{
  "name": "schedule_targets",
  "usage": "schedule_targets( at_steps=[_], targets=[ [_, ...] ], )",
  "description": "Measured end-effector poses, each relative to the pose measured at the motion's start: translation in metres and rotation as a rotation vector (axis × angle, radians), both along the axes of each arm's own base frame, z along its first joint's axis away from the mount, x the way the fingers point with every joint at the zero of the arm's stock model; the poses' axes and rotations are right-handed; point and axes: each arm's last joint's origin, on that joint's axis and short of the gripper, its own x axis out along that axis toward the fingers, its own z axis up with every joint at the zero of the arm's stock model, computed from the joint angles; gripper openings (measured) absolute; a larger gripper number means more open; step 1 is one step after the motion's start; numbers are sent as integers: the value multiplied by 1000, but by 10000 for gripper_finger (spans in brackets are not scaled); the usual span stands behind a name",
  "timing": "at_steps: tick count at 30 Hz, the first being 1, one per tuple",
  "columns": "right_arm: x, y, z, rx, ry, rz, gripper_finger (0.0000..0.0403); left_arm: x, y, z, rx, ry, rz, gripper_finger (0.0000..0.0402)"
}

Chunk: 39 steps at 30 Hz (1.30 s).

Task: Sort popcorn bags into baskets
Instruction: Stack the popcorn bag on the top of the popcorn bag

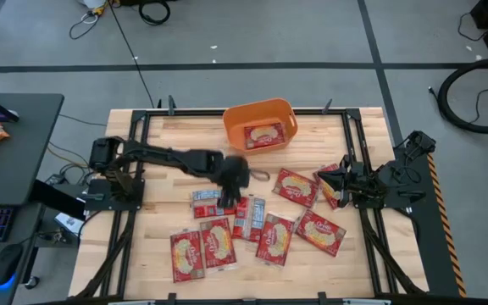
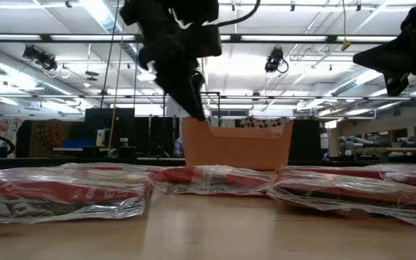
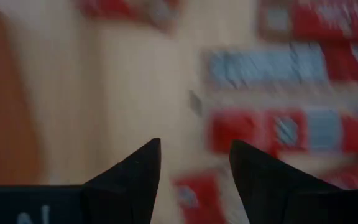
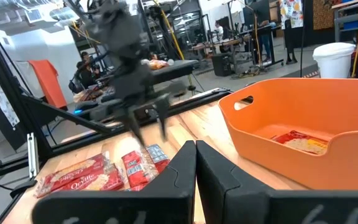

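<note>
At the far edge of the wooden bench, the orange tub is sitting with one red popcorn bag lying flat inside it. The remaining popcorn bags are lying spread across the near half of the bench, some overlapping one another, from the left-centre to the right side. One of them, a bag with its blue-and-white printed back facing up, is lying just beside the left end effector.

The left end effector is hanging above the middle of the bench, over the inner edge of the spread of bags and short of the tub. In the left wrist view its two dark fingers are standing clearly apart with bare bench and bags showing between them; it is holding nothing.

The right end effector is resting at the right side of the bench, beside the rightmost bags. In the right wrist view its fingers are pressing together with no gap and nothing between them.
</note>
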Motion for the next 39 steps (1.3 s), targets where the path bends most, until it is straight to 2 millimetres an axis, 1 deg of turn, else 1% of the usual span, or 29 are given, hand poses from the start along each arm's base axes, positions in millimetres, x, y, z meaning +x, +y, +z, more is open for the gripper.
schedule_targets(
  at_steps=[3, 10, 16, 20, 23, 27, 32, 39],
  targets=[
    [0, 0, 1, 4, -6, 0, 16, -9, -21, -5, -11, 100, 30, 196],
    [0, 0, 2, 14, -18, 0, 16, -19, -63, -14, 9, 174, 138, 196],
    [0, 0, 2, 14, -18, 0, 16, -35, -89, -21, 55, 263, 261, 196],
    [0, 0, 2, 18, -23, 0, 16, -44, -106, -27, 105, 274, 340, 196],
    [0, 0, 3, 25, -32, 0, 16, -47, -119, -34, 144, 263, 371, 196],
    [0, 0, 5, 34, -42, 0, 16, -49, -131, -45, 183, 269, 378, 196],
    [0, 0, 5, 40, -43, 0, 16, -52, -141, -57, 219, 282, 388, 196],
    [0, 0, 5, 42, -46, 0, 16, -56, -141, -68, 289, 325, 432, 196]
  ],
)
